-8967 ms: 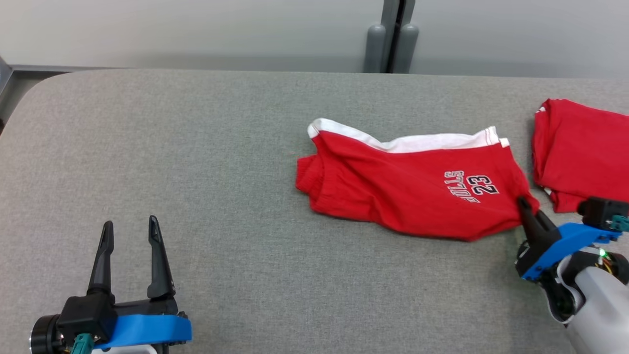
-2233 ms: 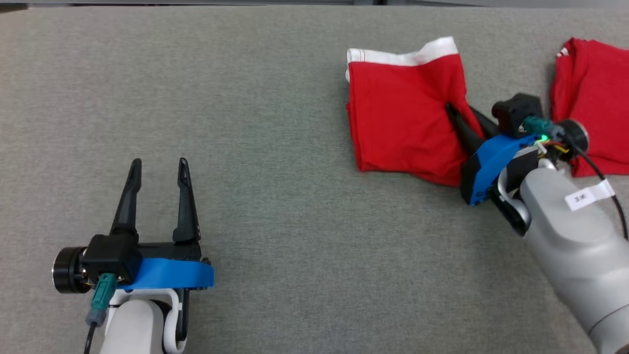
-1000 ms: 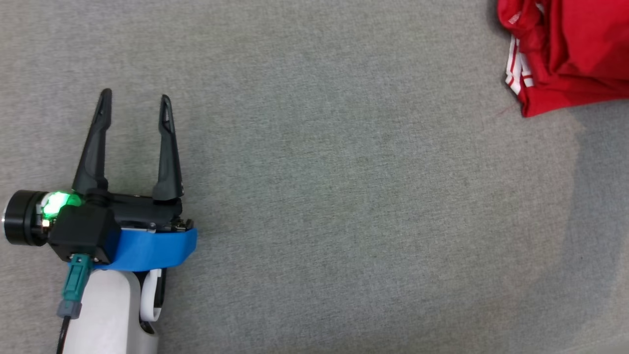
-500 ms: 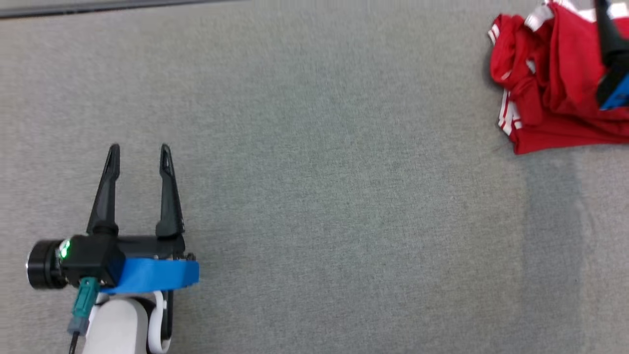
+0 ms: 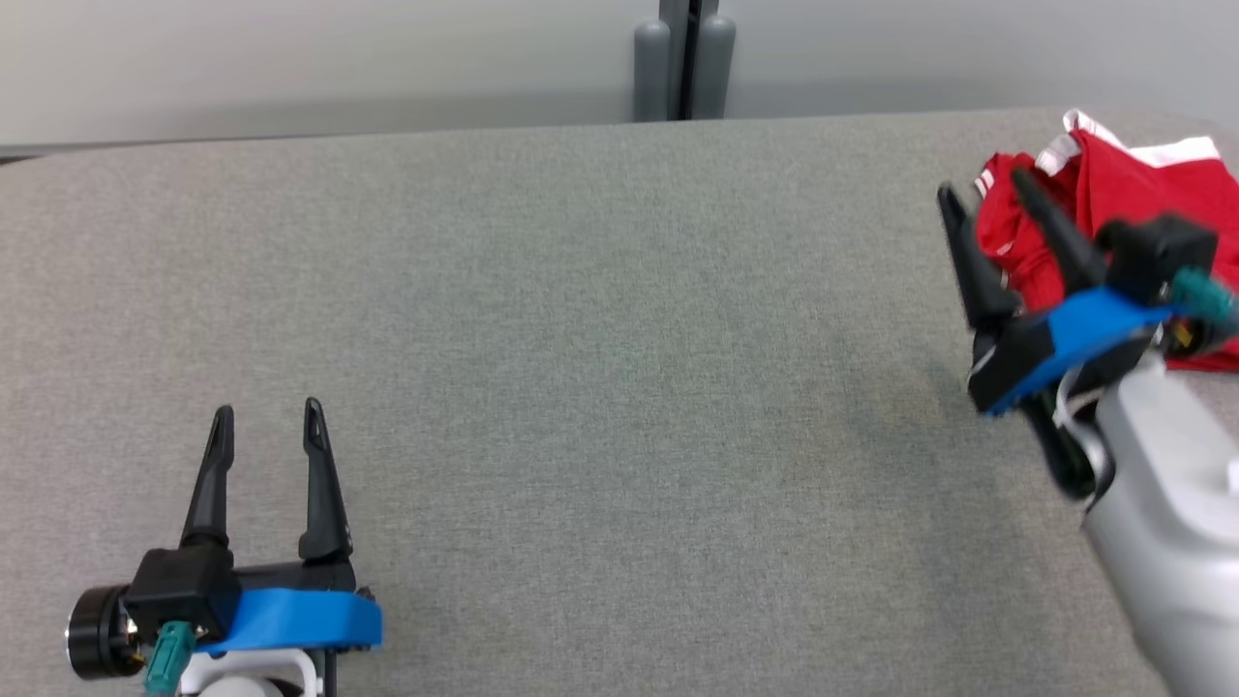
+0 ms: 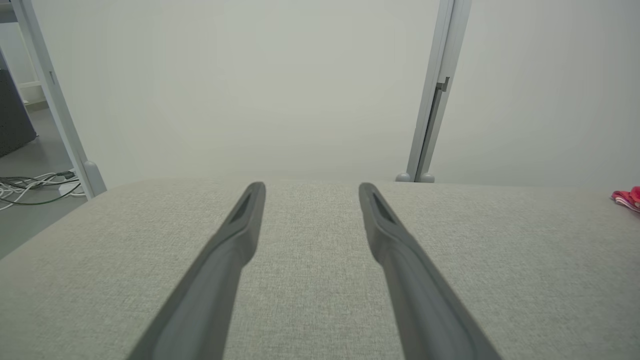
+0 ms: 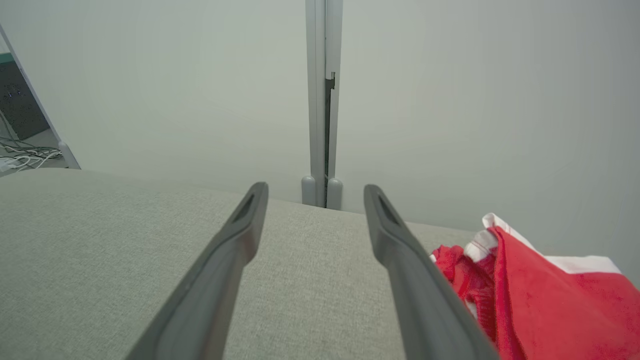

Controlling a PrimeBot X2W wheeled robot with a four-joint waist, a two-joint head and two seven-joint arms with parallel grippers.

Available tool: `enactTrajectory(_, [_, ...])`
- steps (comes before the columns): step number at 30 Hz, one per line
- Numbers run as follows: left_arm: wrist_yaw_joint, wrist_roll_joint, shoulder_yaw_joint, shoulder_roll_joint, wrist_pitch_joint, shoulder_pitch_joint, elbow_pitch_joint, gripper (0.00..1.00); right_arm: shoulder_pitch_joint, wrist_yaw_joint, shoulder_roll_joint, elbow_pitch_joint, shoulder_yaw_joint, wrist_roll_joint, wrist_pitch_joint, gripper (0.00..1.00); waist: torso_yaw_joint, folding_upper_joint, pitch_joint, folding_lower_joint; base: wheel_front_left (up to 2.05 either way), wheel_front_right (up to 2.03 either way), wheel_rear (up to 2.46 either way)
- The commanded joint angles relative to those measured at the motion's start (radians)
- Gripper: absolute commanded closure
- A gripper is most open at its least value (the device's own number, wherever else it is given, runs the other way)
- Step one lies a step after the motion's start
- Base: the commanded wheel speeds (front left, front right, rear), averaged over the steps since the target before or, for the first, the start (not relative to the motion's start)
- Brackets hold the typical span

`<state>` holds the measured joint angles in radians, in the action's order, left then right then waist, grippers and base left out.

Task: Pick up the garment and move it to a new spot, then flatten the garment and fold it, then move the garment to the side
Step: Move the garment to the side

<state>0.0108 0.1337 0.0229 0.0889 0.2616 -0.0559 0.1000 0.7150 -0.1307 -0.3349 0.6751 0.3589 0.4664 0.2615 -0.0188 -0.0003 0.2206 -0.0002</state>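
The garment (image 5: 1103,208) is red with white trim and lies bunched in a heap at the far right of the grey table (image 5: 581,339). It also shows at the lower right of the right wrist view (image 7: 530,295) and as a sliver at the right edge of the left wrist view (image 6: 627,198). My right gripper (image 5: 982,194) hovers just left of the heap, open, with nothing between its fingers (image 7: 235,260). My left gripper (image 5: 266,416) rests open at the lower left, far from the garment.
A grey post (image 5: 683,58) stands against the pale wall behind the table's far edge. Cables (image 6: 30,182) lie on the floor beyond the table's left corner. Bare grey cloth spans the table between the two grippers.
The head camera has tilted up, so the table's far edge and wall show again. My right gripper has let go of the garment and pulled back to its left, standing open.
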Motion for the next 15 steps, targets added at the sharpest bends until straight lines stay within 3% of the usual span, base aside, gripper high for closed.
enactTrajectory(1, [-0.003,0.004,-0.001,-0.001,0.004,0.010,0.006,0.00,-0.047,0.000,0.013,-0.017,-0.022,-0.018,0.004,0.00,-0.001,0.0003,-0.011,0.0002,0.00,0.00,0.00])
enactTrajectory(15, [-0.023,0.000,-0.004,-0.010,0.004,0.060,0.091,0.00,-0.473,0.000,0.141,-0.259,-0.286,-0.158,-0.006,0.00,0.027,0.0003,-0.119,0.0002,0.00,0.00,0.00])
